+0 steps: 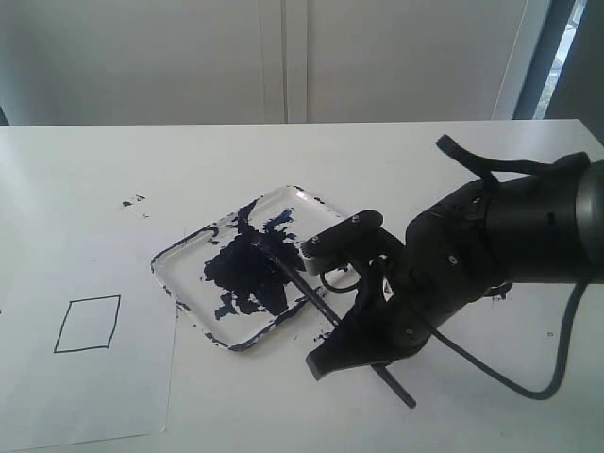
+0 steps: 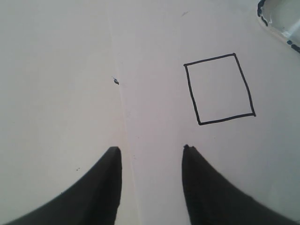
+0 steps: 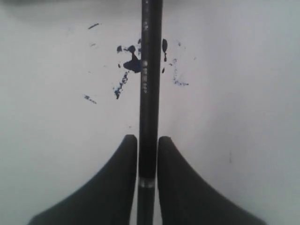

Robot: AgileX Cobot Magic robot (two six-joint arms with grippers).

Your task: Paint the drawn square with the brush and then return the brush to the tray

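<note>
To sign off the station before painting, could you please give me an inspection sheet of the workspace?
Surface: white table, paper sheet at the left.
Job's things: drawn square unpainted; tray paint-smeared; brush tip in tray, handle over the rim.
Clutter: dark paint splatters on the table.
Grippers: left gripper jaws open, empty, near the square; right gripper jaws flank the brush, grip unclear.
Cables: black cable hanging from the right arm.
Surroundings: pale wall, window at right.
</note>
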